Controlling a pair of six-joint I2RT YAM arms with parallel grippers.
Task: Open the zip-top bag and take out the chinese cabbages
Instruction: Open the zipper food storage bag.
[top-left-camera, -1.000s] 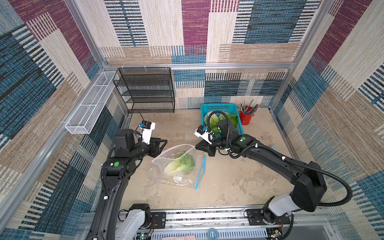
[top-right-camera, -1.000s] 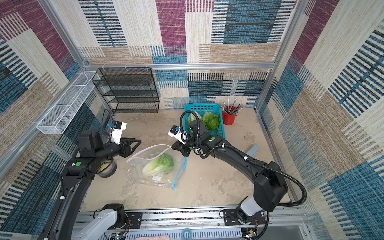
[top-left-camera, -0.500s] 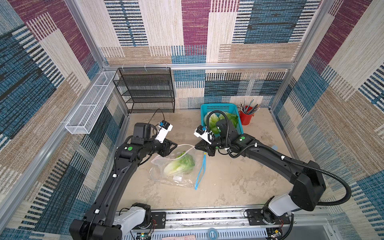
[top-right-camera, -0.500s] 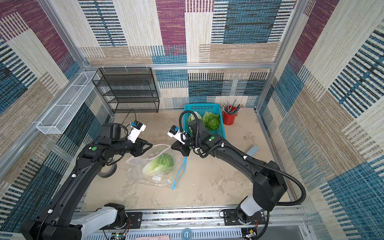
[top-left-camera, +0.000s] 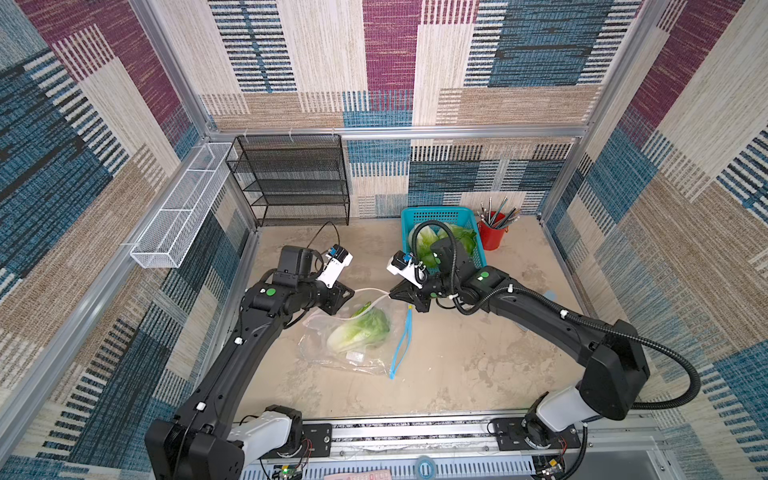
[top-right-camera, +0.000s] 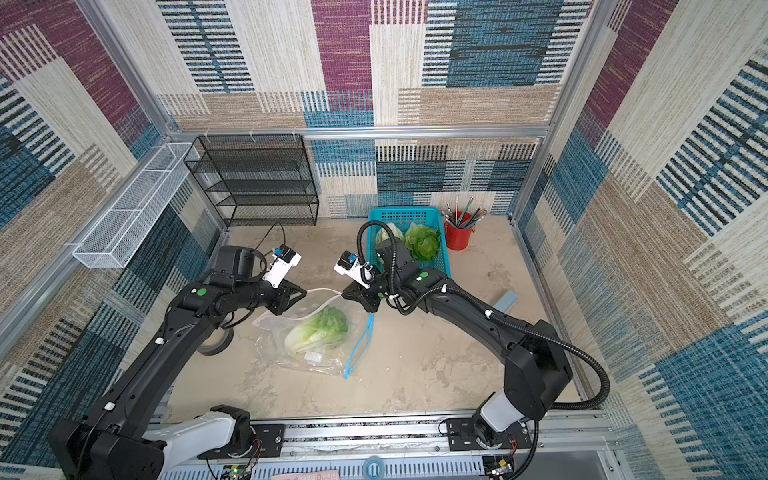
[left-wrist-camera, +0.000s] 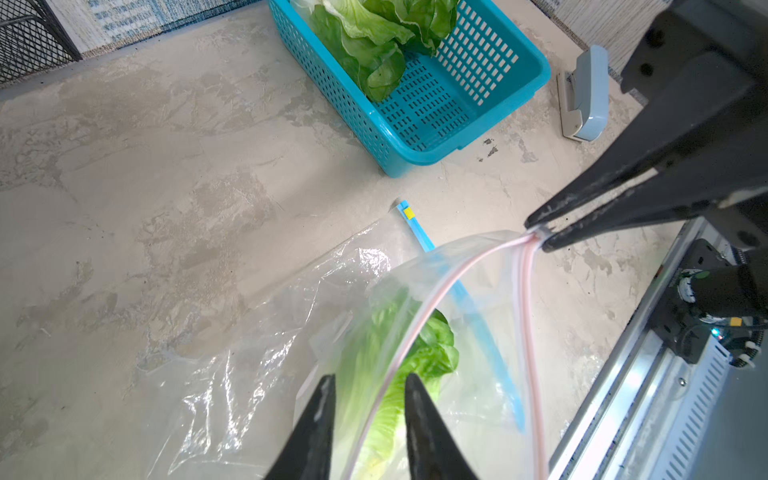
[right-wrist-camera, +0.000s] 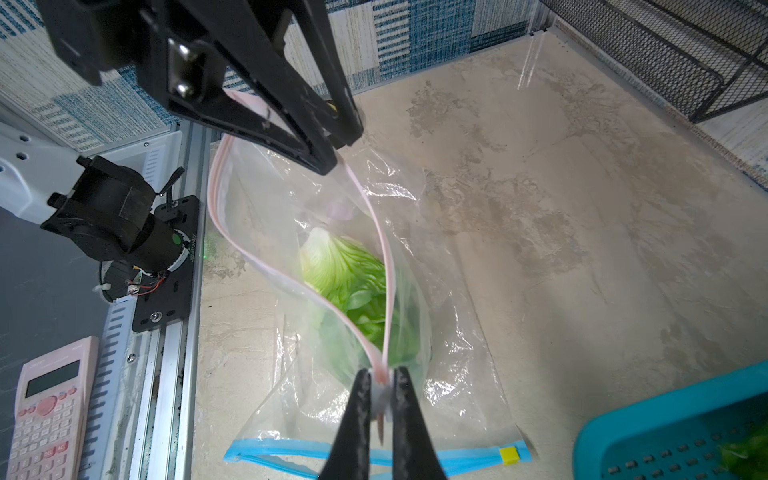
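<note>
On the mottled tabletop, a crinkly clear bag holding one leafy cabbage is pinched at its pink rim by the right gripper. That rim is straddled by the narrowly parted fingers of the left gripper.

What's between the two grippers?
The open mouth of the zip-top bag, pink rim running from left gripper to right gripper, chinese cabbage inside; right wrist view.

Cabbage in zip-top bag, table centre; basket holding other cabbages behind-right; rack behind-left.
</note>
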